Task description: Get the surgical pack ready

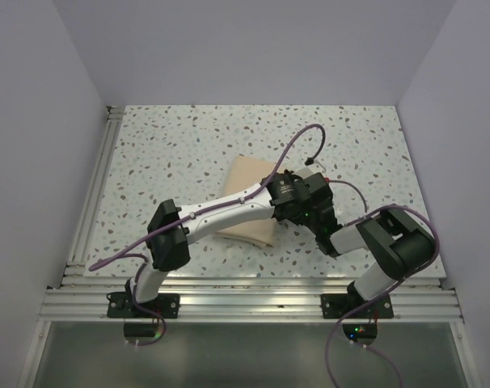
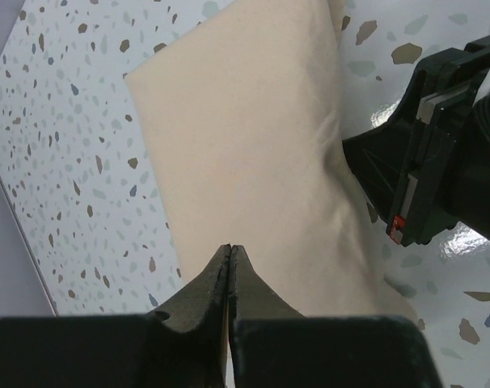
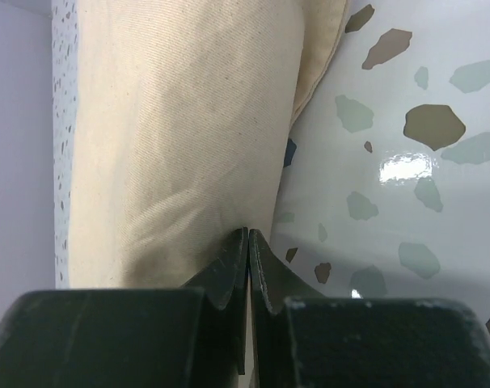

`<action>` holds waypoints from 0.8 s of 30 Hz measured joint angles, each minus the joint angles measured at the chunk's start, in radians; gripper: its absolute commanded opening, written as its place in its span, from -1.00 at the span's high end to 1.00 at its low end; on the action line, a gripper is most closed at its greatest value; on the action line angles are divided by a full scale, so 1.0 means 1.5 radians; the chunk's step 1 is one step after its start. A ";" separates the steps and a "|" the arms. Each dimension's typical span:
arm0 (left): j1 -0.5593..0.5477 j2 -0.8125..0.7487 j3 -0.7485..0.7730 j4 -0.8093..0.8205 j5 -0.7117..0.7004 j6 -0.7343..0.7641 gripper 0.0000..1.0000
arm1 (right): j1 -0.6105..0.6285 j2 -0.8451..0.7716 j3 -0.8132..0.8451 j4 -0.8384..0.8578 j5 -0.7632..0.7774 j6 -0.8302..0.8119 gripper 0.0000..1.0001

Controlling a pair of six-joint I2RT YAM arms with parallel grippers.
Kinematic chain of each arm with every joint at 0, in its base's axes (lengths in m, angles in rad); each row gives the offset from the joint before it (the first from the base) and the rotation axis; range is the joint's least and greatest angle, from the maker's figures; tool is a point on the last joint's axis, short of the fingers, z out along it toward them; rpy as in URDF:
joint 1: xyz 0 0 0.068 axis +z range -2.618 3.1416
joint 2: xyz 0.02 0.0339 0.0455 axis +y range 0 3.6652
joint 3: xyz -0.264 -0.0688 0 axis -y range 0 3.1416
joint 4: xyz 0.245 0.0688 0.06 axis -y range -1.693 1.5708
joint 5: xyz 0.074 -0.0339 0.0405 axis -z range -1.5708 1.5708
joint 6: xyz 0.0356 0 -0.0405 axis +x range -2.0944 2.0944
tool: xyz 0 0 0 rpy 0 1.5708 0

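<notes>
The surgical pack (image 1: 247,198) is a tan rectangular cloth bundle in the middle of the speckled table. The tray, sachets and instruments are hidden. My left arm reaches across the pack, and my left gripper (image 1: 284,196) is over its right part. In the left wrist view the left gripper (image 2: 230,247) is shut and empty, well above the smooth cloth (image 2: 245,137). My right gripper (image 1: 314,208) is at the pack's right edge. In the right wrist view it (image 3: 248,231) is shut, tips touching the creased edge of the cloth (image 3: 180,121). Its black body (image 2: 427,162) shows beside the pack.
The speckled table (image 1: 366,153) is boxed in by white walls at the left, right and back. An aluminium rail (image 1: 253,295) runs along the near edge and another along the left side (image 1: 98,186). Purple cables (image 1: 297,141) loop above both arms.
</notes>
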 measured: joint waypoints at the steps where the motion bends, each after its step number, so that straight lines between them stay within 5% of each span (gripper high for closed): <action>1: 0.000 0.000 -0.004 0.001 0.005 0.001 0.79 | 0.000 0.003 0.000 0.002 0.001 0.001 0.94; 7: 0.001 0.000 -0.006 0.020 0.027 -0.001 0.54 | 0.000 -0.045 -0.010 -0.050 0.025 -0.001 0.78; 16: 0.012 0.012 -0.016 0.051 0.063 -0.013 0.35 | -0.024 -0.273 -0.012 -0.281 0.091 -0.053 0.65; 24: 0.138 -0.059 -0.189 0.132 0.130 -0.019 0.24 | -0.110 -0.301 -0.005 -0.405 0.042 -0.110 0.76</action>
